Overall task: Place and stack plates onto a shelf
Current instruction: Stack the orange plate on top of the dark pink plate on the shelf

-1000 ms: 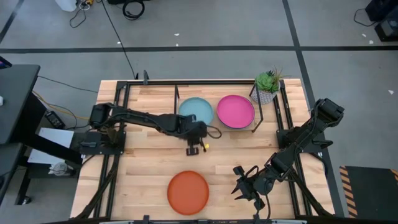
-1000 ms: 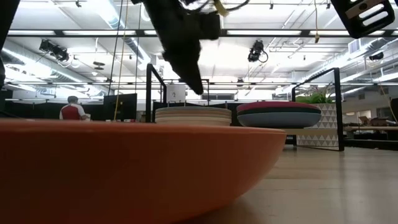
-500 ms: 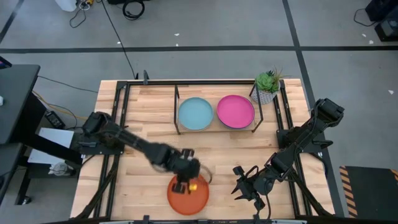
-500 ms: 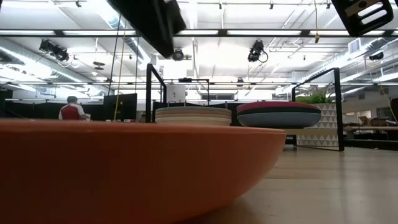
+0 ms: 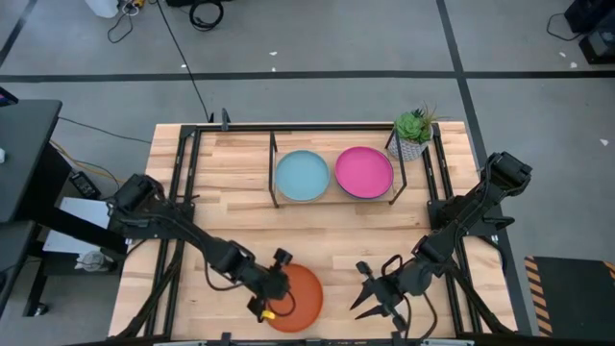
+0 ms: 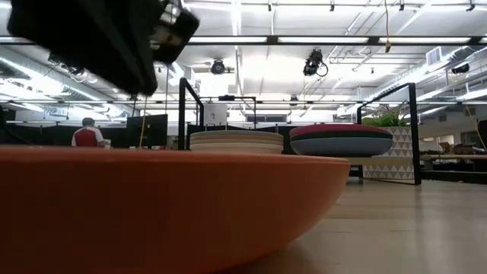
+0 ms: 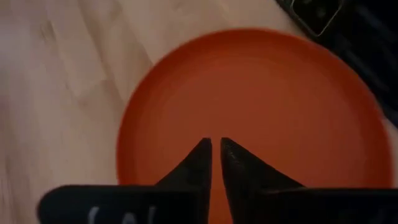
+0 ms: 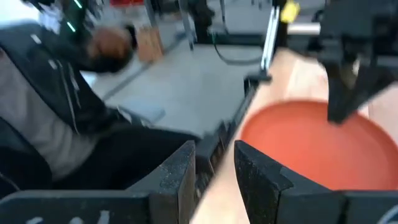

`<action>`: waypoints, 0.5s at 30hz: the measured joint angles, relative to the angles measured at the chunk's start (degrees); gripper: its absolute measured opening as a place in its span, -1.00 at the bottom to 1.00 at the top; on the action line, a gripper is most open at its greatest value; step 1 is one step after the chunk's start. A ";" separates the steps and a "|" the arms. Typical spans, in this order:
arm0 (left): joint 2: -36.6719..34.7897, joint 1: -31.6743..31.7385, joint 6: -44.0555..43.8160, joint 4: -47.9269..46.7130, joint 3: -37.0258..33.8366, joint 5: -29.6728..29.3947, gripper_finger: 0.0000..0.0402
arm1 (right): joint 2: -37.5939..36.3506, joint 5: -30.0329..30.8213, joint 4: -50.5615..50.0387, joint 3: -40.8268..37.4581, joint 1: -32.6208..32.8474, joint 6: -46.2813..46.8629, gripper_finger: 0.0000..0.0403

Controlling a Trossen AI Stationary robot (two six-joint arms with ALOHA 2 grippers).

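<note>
While the low black-railed shelf with its light wood surface point(image 5: 332, 197) at twelve o'clock on the wooden desk point(image 5: 231, 216) already carries two stacks, one topped by a round matte light aqua plate point(image 5: 302, 176) and the other by a matching magenta plate point(image 5: 363, 172), the last round matte orange plate point(image 5: 293, 298) lies flat at six o'clock near the desk's front edge. The left end effector point(image 5: 266, 293) hangs over that plate's nine o'clock rim, its two dark fingers point(image 7: 200, 163) pressed almost together and holding nothing. The right end effector point(image 5: 370, 298) waits at about four o'clock, just beside the plate, its fingers spread a little and empty. Judging by this, the step in hand is the approach to the orange plate; the next move would call for parting the left fingers, straddling the rim, pinching it, then lifting toward the shelf.
</note>
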 joint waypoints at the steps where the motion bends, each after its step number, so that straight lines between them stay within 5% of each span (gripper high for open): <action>1: -0.64 0.00 -0.06 2.64 -2.12 -0.12 -0.83 | 0.01 -0.01 1.50 0.00 0.00 -0.03 -0.41; 8: -7.22 -1.98 6.07 23.62 -16.13 -2.96 -0.97 | 0.02 0.30 10.91 0.02 -1.27 -6.28 -0.41; 15: -15.14 -3.51 11.38 33.52 -25.15 -11.35 -0.91 | 0.00 13.99 14.47 0.02 -3.85 -9.34 -0.41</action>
